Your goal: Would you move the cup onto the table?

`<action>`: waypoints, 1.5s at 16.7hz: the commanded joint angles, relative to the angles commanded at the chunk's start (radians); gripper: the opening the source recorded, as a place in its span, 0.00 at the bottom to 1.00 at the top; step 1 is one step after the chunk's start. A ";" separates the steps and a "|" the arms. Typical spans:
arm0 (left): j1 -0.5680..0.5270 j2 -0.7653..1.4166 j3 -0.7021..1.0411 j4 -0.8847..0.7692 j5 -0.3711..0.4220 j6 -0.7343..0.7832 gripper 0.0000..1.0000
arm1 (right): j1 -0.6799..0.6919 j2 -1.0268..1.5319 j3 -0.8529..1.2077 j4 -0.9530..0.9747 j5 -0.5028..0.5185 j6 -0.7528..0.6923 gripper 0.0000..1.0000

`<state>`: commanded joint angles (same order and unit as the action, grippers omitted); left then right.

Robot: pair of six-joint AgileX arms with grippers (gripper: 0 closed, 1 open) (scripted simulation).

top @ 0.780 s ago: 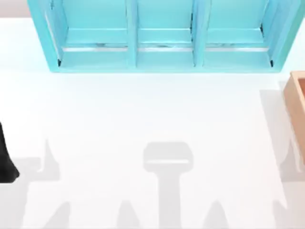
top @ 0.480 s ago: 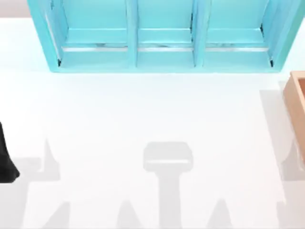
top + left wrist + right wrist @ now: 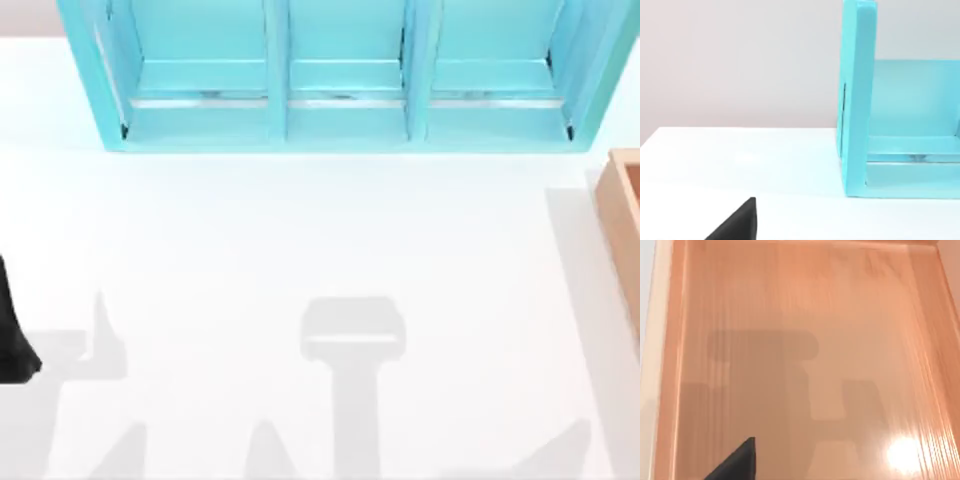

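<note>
The cup is out of view. The white table (image 3: 320,230) spreads across the top view, with arm shadows along its near edge. A black part of my left arm (image 3: 12,345) sits at the table's left edge. In the left wrist view a dark corner of my left gripper (image 3: 737,224) hangs low over the table (image 3: 740,160), near the shelf's end wall. My right gripper (image 3: 737,461) hovers above the floor of the tan wooden box (image 3: 805,305) and casts a blocky shadow onto it.
A turquoise shelf unit (image 3: 340,110) with three compartments stands along the back of the table; its end wall (image 3: 857,100) is near my left gripper. The tan wooden box (image 3: 622,215) sits at the right edge.
The right arm's shadow beside the tan box has slid off toward the lower right of the table. The left arm has stayed put.
</note>
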<state>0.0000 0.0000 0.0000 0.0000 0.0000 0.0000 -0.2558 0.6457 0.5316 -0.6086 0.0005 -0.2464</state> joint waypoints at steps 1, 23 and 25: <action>0.000 0.000 0.000 0.000 0.000 0.000 1.00 | -0.032 0.092 0.068 -0.082 0.000 -0.031 1.00; 0.000 0.000 0.000 0.000 0.000 0.000 1.00 | -0.273 0.755 0.458 -0.555 -0.001 -0.266 1.00; 0.000 0.000 0.000 0.000 0.000 0.000 1.00 | -0.271 0.778 0.401 -0.469 -0.002 -0.265 1.00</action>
<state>0.0000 0.0000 0.0000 0.0000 0.0000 0.0000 -0.5265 1.4234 0.9328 -1.0777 -0.0014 -0.5113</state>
